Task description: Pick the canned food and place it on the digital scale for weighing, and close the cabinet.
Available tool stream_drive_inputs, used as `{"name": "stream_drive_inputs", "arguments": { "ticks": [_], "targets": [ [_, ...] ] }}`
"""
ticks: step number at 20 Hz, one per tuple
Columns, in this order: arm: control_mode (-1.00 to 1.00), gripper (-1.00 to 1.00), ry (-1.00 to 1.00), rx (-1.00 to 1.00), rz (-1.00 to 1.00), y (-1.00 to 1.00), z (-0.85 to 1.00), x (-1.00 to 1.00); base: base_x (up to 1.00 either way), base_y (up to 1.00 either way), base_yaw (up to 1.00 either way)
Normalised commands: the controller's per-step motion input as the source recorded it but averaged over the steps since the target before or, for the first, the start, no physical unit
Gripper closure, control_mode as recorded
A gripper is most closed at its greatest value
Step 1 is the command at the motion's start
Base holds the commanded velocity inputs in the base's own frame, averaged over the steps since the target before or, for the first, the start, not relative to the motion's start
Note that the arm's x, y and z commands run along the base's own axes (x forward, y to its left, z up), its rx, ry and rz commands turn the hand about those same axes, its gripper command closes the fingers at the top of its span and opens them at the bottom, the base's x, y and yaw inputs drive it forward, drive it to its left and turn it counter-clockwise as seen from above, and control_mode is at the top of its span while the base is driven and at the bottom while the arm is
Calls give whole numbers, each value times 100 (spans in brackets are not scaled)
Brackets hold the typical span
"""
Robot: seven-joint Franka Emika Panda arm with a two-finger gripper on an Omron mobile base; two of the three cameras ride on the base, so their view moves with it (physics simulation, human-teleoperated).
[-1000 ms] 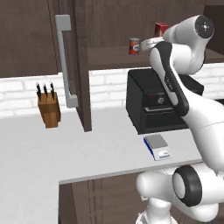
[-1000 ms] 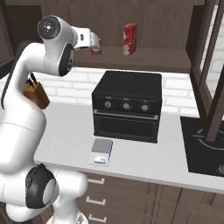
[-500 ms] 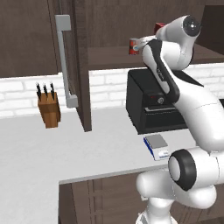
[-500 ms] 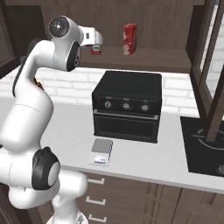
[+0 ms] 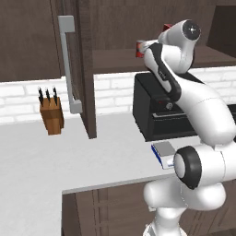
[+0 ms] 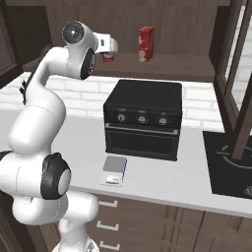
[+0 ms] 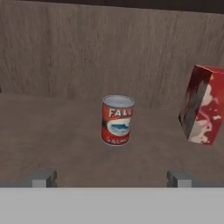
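Jaws open wide, holding nothing, fingertips (image 7: 43,177) apart and short of the can (image 7: 117,120). Can upright on the cabinet shelf (image 7: 52,144), centred ahead between the tips, not touched. Red box (image 7: 201,105) upright on the same shelf, apart from the can. Gripper (image 6: 112,46) raised to shelf height, just before the can (image 6: 108,57). Scale (image 6: 113,170) flat on the bench (image 6: 162,184), just in front of the black oven (image 6: 142,120). Cabinet door (image 5: 77,69) swung open, grey handle (image 5: 68,64) facing out. Knife block (image 5: 51,115) further along the bench by the brick wall.
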Motion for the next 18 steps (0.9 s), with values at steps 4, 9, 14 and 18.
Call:
{"name": "stream_drive_inputs", "arguments": {
  "ticks": [4,9,14,18],
  "targets": [
    [-100,-100,1,0,0,3,-1,41,0,0,0],
    [-100,-100,0,0,0,0,0,37,0,0,0],
    [-100,-100,0,0,0,3,-3,35,0,0,0],
    [-100,-100,0,0,-1,4,-11,32,0,0,0]
  ]
}}
